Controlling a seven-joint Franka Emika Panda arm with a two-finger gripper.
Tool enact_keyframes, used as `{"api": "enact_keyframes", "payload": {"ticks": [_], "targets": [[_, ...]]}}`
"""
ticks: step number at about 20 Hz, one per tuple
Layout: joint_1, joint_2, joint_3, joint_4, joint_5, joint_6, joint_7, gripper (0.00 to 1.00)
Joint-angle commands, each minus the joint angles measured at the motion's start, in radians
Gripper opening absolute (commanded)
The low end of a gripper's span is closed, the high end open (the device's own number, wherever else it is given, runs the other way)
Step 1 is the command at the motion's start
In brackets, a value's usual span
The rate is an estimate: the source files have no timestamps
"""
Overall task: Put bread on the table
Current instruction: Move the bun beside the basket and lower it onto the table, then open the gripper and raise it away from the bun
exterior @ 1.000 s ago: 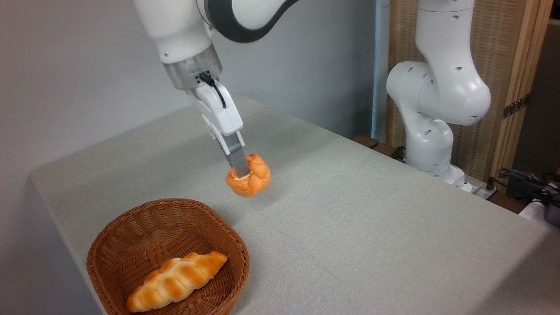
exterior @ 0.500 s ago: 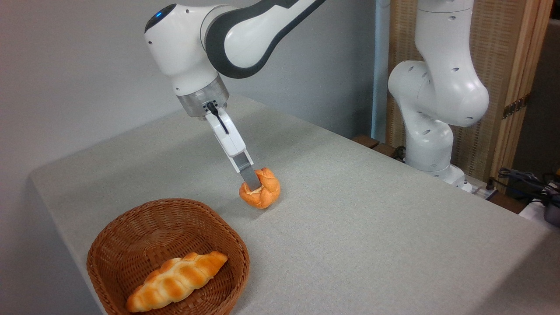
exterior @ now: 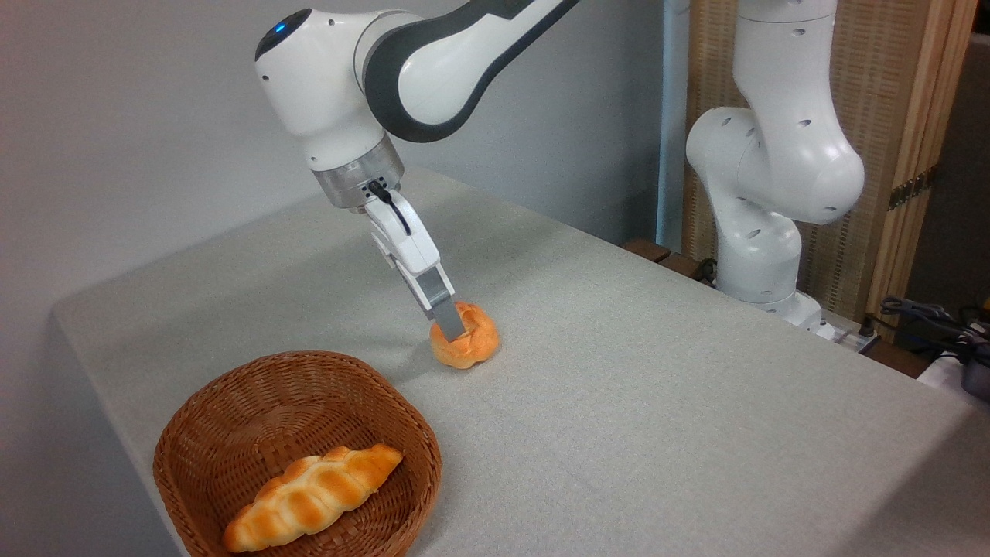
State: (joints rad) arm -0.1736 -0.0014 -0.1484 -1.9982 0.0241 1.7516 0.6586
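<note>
Grey-beige table (exterior: 657,402), fingers (exterior: 452,329) at bread (exterior: 468,348) resting there, no readable writing

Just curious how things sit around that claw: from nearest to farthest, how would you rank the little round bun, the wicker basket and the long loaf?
From the gripper:
1. Round bun, right at its fingertips, on the table.
2. Wicker basket, below and left.
3. Long loaf, inside the basket near its front.

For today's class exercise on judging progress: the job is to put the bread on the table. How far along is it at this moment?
Done: the bread is out of the basket and seems to rest on the table. In hand: the gripper is at the bun; whether it is clamped cannot be told. Left: let go and lift away. The long loaf lies in the basket.
</note>
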Motion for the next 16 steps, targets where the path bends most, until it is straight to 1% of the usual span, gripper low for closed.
{"api": "enact_keyframes", "payload": {"ticks": [1, 4, 5, 7, 8, 9, 11, 12, 14, 16], "targets": [[-0.003, -0.006, 0.010, 0.016, -0.020, 0.009, -0.017, 1.00], [0.003, -0.012, 0.020, 0.073, -0.026, 0.009, -0.027, 1.00], [0.006, -0.014, 0.038, 0.100, -0.036, 0.009, -0.025, 1.00], [0.011, -0.014, 0.094, 0.174, -0.085, 0.008, -0.022, 1.00], [0.029, -0.015, 0.108, 0.208, -0.104, 0.008, -0.022, 1.00], [0.060, -0.020, 0.109, 0.228, -0.107, 0.006, -0.014, 1.00], [0.133, -0.031, 0.093, 0.266, -0.107, -0.006, -0.014, 1.00], [0.161, -0.029, 0.076, 0.294, -0.107, -0.012, -0.016, 1.00], [0.195, -0.023, 0.059, 0.346, -0.105, -0.044, -0.017, 1.00], [0.198, -0.022, 0.059, 0.364, -0.095, -0.073, -0.016, 1.00]]}}
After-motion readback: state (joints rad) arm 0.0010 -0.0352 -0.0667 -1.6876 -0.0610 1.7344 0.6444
